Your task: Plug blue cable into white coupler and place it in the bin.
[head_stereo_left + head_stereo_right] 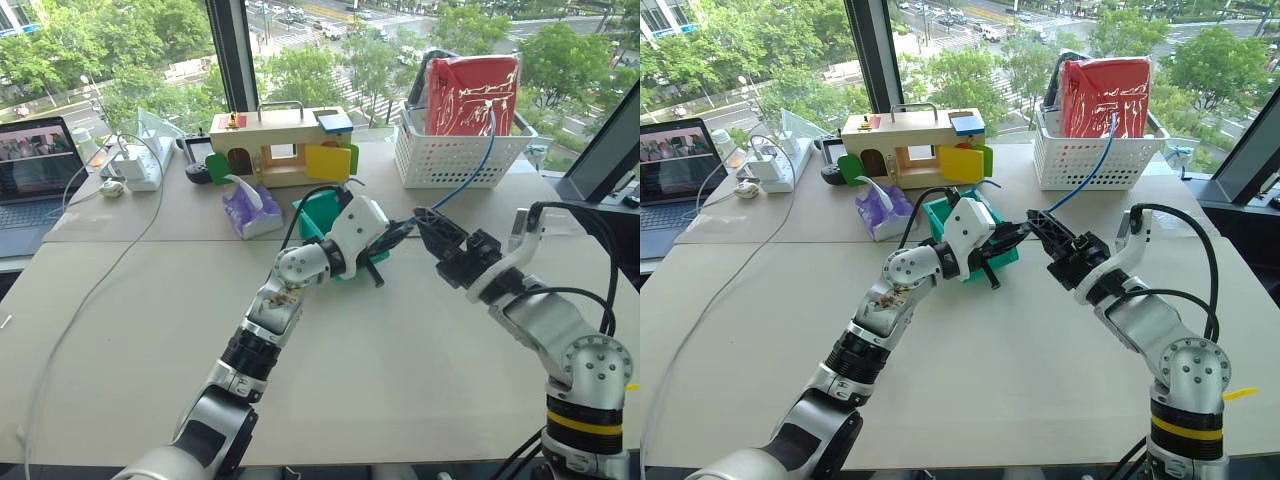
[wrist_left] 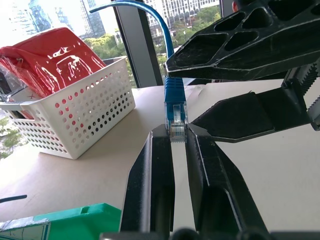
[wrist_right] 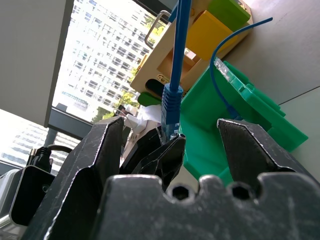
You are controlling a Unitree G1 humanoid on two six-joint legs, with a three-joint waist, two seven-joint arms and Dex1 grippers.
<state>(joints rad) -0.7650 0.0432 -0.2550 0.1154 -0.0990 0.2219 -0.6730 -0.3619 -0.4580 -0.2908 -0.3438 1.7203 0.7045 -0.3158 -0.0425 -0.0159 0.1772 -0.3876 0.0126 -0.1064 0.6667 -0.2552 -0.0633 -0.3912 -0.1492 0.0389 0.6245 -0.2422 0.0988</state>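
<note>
My left gripper (image 2: 176, 135) is shut on the clear plug at the end of the blue cable (image 2: 175, 95). It holds the plug in the air just right of the teal bin (image 1: 322, 212). From there the cable (image 1: 465, 180) curves up to a free end in the air, in front of the white basket. My right gripper (image 1: 428, 226) faces the left one tip to tip and is open. Its jaws stand on either side of the cable's blue boot and the left fingertips (image 3: 165, 150). The white coupler is out of view.
A white lattice basket (image 1: 460, 155) with a red bag stands at the back right. A wooden toy house (image 1: 280, 145) and a purple tissue pack (image 1: 250, 208) sit behind the bin. A laptop (image 1: 35, 170), a power strip (image 1: 135, 160) and a grey-white cord (image 1: 100, 280) lie at the left.
</note>
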